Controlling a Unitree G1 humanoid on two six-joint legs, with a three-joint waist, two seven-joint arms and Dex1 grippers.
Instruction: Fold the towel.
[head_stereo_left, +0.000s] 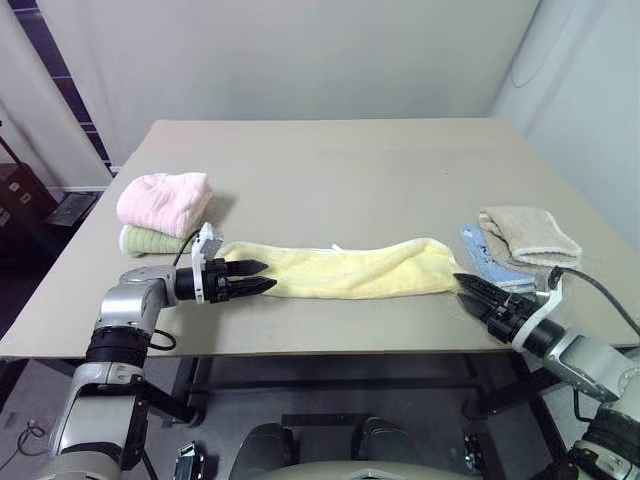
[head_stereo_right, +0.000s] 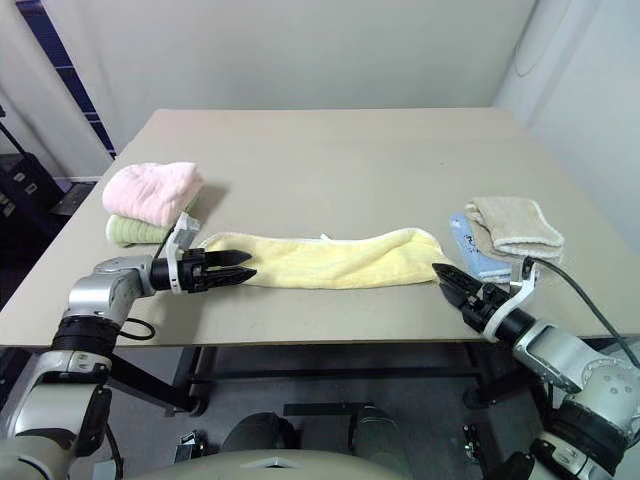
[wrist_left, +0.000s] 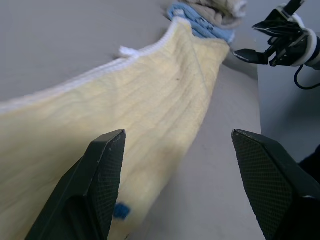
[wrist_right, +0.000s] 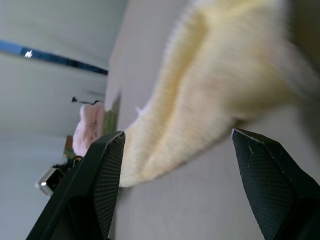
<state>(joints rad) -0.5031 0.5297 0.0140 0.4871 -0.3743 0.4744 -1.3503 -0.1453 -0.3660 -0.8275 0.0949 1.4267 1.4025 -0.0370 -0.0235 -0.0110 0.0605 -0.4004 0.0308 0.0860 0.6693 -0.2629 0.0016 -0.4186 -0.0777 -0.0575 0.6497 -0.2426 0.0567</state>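
Left eye view shows the yellow towel (head_stereo_left: 345, 270) lying flat on the desk (head_stereo_left: 340, 170), both grippers' fingers spread at its ends, left gripper (head_stereo_left: 252, 277), right gripper (head_stereo_left: 468, 292).

Fluffy terry towel (head_stereo_left: 345, 270) (pale yellow) on a matt, smooth table (head_stereo_left: 340, 170).

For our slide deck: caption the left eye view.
Both open grippers, left and right, flank a yellow towel on the table.
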